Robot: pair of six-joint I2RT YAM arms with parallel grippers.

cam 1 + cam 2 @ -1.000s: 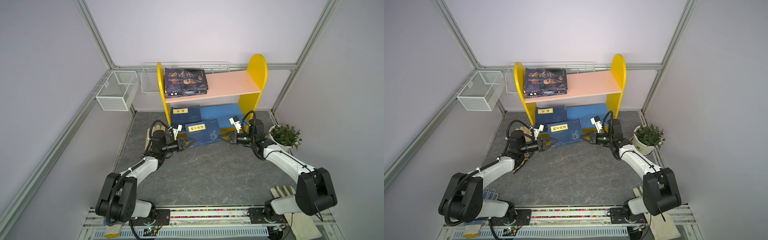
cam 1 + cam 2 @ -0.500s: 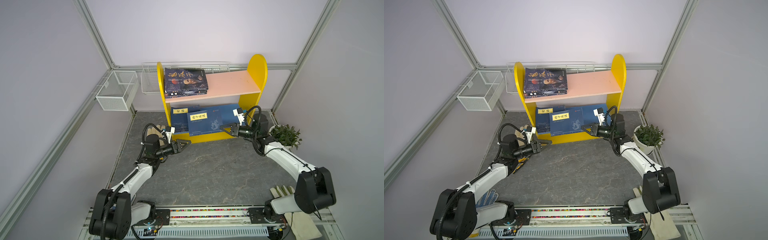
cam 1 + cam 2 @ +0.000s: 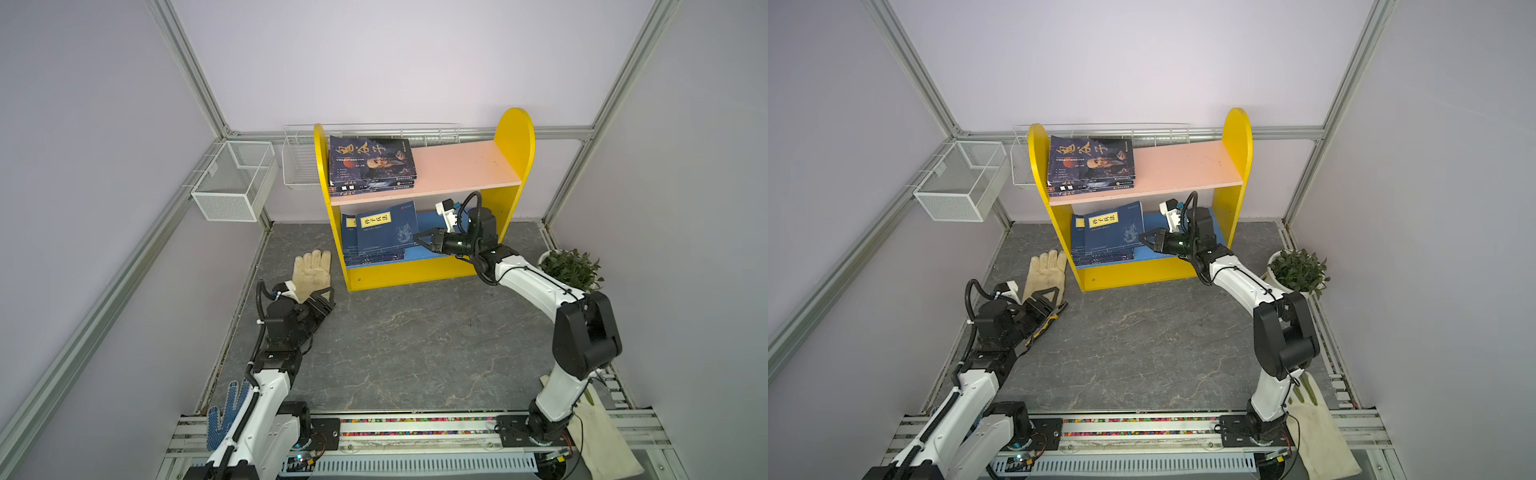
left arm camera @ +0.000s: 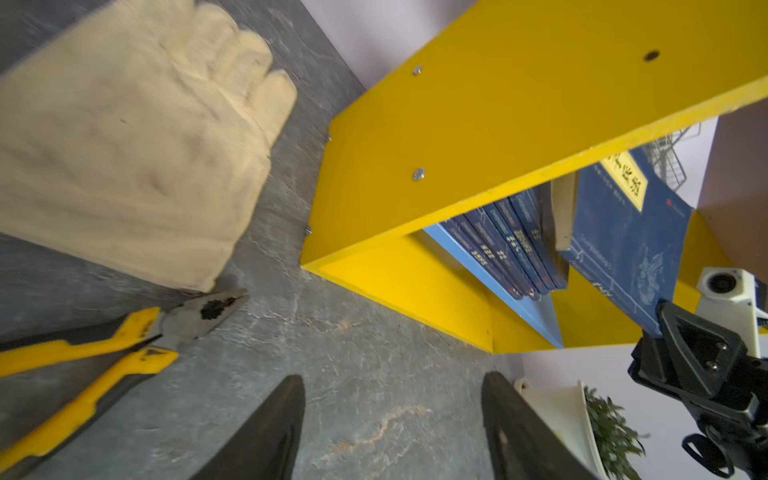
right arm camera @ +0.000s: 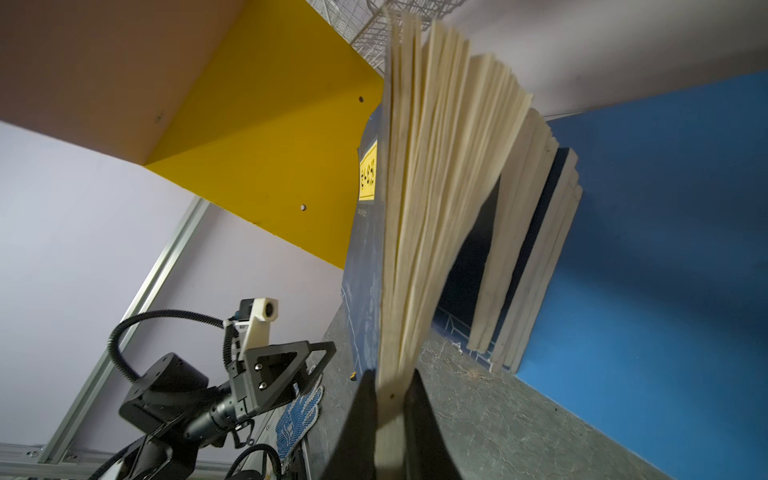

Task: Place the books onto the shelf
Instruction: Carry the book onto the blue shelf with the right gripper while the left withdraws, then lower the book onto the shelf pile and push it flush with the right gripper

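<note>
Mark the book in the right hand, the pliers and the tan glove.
held book [image 3: 386,230]: in a top view, front cover.
pliers [image 4: 178,326]: left wrist view, metal head.
tan glove [image 3: 311,272]: in a top view, palm.

arms [image 3: 536,280]: white links, black joints | cables [image 5: 166,312]: black corrugated | right pincer [image 3: 417,239]: black triangular, screws

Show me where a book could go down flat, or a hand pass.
Free: the pink board between the dark books and the yellow side; the mat between shelf and rail. Crowded: the blue board, with the navy stack and the right claw shut on a book; the mat's left edge, with glove, pliers and left claw.
</note>
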